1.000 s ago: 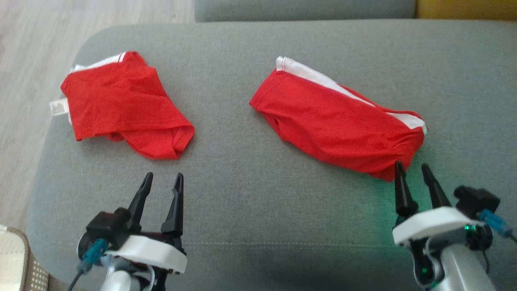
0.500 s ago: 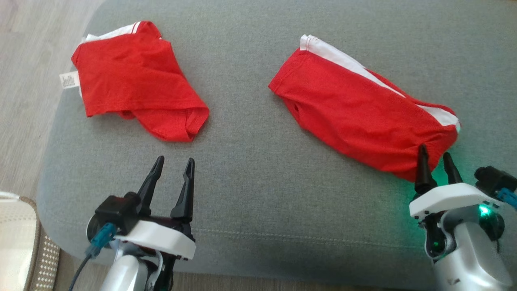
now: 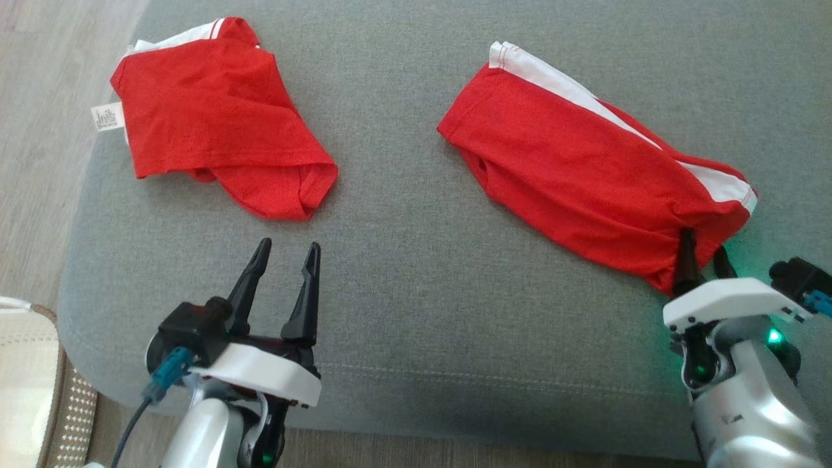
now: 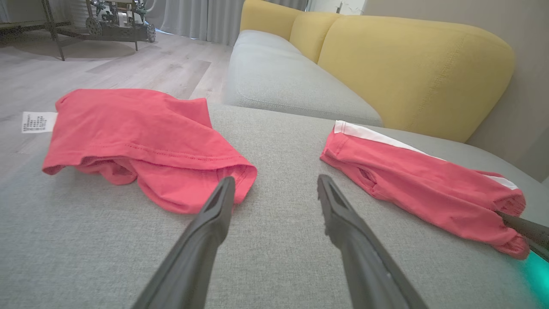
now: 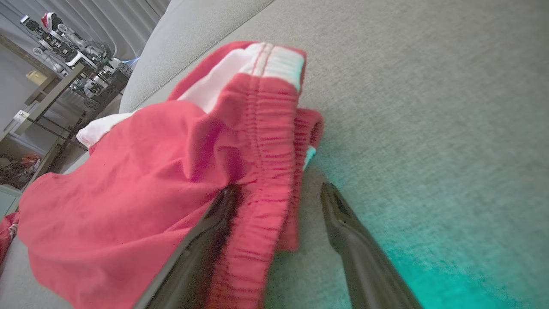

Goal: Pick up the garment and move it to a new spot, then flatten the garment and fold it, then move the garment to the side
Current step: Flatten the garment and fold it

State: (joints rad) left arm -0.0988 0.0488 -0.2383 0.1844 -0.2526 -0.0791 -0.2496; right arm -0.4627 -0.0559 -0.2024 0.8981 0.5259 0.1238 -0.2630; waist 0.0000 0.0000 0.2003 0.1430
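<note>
Right wrist view: right gripper (image 5: 279,191) advanced over last second; its open jaws straddled elastic waistband (image 5: 266,141) of red white-striped shorts (image 5: 128,193), which lay on grey fabric sofa seat (image 5: 429,107). Not yet clamped; pick-up looked imminent. Left gripper (image 3: 286,250) stayed open, empty.

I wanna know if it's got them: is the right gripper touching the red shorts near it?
Touching. Right wrist view: the right gripper rests a finger against the waistband of the red shorts, jaws open.

Matt red knit-cloth shorts with a white stripe (image 3: 585,169), their elastic waistband puckered between the right gripper's (image 5: 279,189) smooth, faintly glossy black plastic fingers (image 5: 356,249). Beneath the gripper lies a coarse-woven, matt grey fabric sofa seat (image 3: 403,260).
</note>
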